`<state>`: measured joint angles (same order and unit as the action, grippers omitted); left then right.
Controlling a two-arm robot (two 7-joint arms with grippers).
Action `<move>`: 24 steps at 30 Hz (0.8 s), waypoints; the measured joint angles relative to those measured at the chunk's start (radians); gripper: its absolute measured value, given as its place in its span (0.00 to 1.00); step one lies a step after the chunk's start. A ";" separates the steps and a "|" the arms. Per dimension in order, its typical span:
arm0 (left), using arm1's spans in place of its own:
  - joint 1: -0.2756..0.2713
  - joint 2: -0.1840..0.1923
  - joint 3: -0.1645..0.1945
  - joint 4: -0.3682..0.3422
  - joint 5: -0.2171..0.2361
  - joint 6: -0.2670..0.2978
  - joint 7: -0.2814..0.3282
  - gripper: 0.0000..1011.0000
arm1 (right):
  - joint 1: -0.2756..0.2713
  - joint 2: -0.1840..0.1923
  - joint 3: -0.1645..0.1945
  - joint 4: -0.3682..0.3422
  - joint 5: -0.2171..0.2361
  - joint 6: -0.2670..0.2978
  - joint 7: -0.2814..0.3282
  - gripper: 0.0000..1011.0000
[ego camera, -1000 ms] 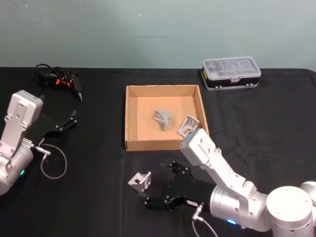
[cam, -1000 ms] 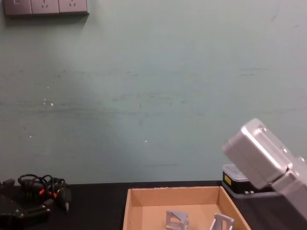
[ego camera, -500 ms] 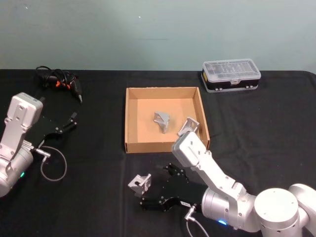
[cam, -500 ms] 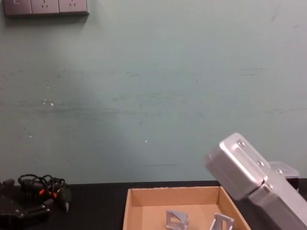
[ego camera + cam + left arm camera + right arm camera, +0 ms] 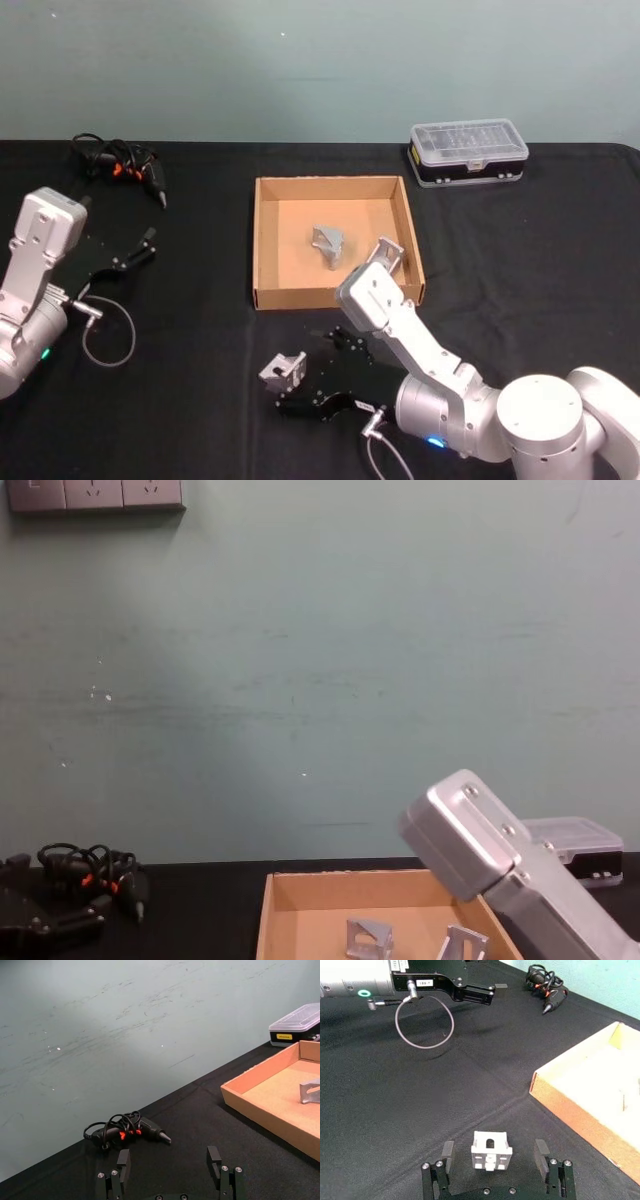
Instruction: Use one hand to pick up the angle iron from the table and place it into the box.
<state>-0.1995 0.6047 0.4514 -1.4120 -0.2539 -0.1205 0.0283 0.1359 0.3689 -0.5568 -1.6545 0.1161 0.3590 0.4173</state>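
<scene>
Right gripper (image 5: 494,1157) low over table (image 5: 200,400), fingers wide astride angle iron (image 5: 491,1150), left gripper (image 5: 171,1162) parked open

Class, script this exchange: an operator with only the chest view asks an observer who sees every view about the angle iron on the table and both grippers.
Operator: I see two brackets in the box. Any outside it?
Observer: Yes, one angle iron lies on the table, in front of the box's near-left corner.
Operator: Where is the right gripper?
Observer: The right gripper is open, its fingers either side of that iron, not touching it.
Operator: And the left?
Observer: The left gripper is open at the table's left side, away from the box.
</scene>
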 joint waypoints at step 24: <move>0.000 0.000 0.000 0.000 0.000 0.000 0.000 0.99 | 0.007 -0.029 0.002 0.028 -0.035 0.008 0.007 0.90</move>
<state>-0.1995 0.6047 0.4514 -1.4120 -0.2539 -0.1205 0.0283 0.1426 0.3403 -0.5552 -1.6265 0.0813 0.3668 0.4242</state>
